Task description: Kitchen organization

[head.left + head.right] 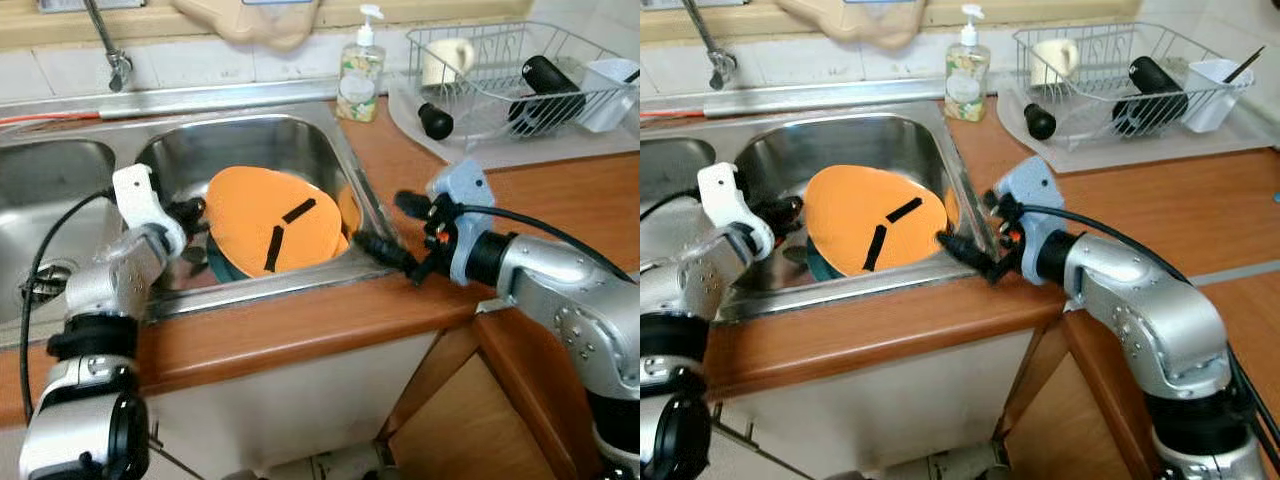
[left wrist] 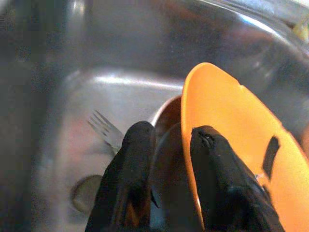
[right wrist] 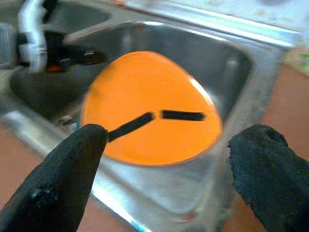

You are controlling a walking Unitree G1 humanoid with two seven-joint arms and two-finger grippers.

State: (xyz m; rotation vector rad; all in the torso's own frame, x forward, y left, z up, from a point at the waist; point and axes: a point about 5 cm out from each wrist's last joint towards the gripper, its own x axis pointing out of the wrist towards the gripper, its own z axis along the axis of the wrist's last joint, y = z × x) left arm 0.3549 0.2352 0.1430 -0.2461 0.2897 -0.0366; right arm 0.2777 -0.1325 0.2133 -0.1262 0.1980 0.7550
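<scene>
An orange plate (image 1: 268, 220) with two black strips on its face stands tilted in the right sink basin (image 1: 250, 140), resting over a teal bowl (image 1: 222, 265). My left gripper (image 2: 173, 130) is at the plate's left rim. One finger lies against the orange face, the other sits behind the rim with a narrow gap between them, so it is open. A fork (image 2: 104, 126) lies on the basin floor beyond. My right gripper (image 1: 395, 230) hovers wide open over the sink's right rim and faces the plate (image 3: 149, 106) without touching it.
A soap bottle (image 1: 360, 75) stands behind the sink, and the faucet (image 1: 108, 45) is at the back left. On the right, a wire dish rack (image 1: 520, 70) holds a mug and dark items on the wooden counter (image 1: 560, 190). A second basin (image 1: 50, 190) lies to the left.
</scene>
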